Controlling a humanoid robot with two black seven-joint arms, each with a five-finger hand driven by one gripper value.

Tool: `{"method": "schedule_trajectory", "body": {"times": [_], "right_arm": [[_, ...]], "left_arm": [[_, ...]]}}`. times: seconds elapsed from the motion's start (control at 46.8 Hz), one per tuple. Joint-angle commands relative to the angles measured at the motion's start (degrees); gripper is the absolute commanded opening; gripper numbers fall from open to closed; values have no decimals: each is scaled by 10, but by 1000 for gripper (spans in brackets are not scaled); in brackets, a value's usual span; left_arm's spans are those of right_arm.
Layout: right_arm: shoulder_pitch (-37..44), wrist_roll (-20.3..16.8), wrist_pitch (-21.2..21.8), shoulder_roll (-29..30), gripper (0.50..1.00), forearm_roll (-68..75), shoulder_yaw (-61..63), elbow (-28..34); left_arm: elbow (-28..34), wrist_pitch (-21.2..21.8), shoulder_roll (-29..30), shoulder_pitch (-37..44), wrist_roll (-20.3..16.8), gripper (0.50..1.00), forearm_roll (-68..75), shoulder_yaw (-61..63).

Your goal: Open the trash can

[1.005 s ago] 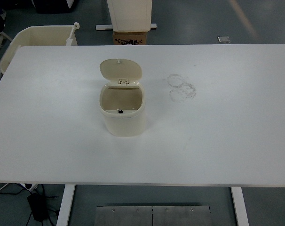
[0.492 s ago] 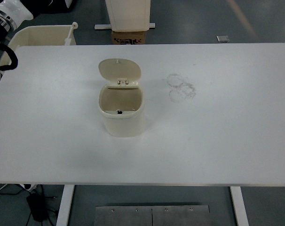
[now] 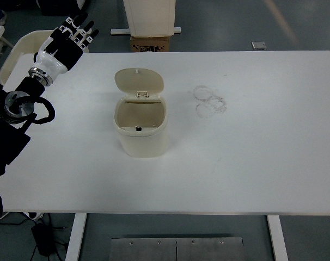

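Cream trash can sits mid-bench with its lid flipped up, no readable label on it. Left hand hovers well off to its left, fingers spread, holding nothing.

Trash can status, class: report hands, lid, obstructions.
Left hand open, far-left corner, holding nothing. Trash can lid up. Nothing blocking.

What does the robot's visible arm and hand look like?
Only the left arm shows. It has a black forearm with looping black cables and a silver ring joint. The left hand has a white shell over wrist and back, with black fingers marked by small white patches.
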Motion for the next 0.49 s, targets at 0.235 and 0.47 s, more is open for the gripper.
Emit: {"method": "schedule_trajectory", "body": {"times": [0.235, 0.47], "right_arm": [[0, -1, 0, 0, 993, -1, -2, 0], [-2, 0, 0, 0, 993, 1, -1, 0]], "left_arm": [[17, -4, -12, 21, -1, 1000, -40, -36], [39, -2, -32, 35, -1, 1000, -40, -54]]}}
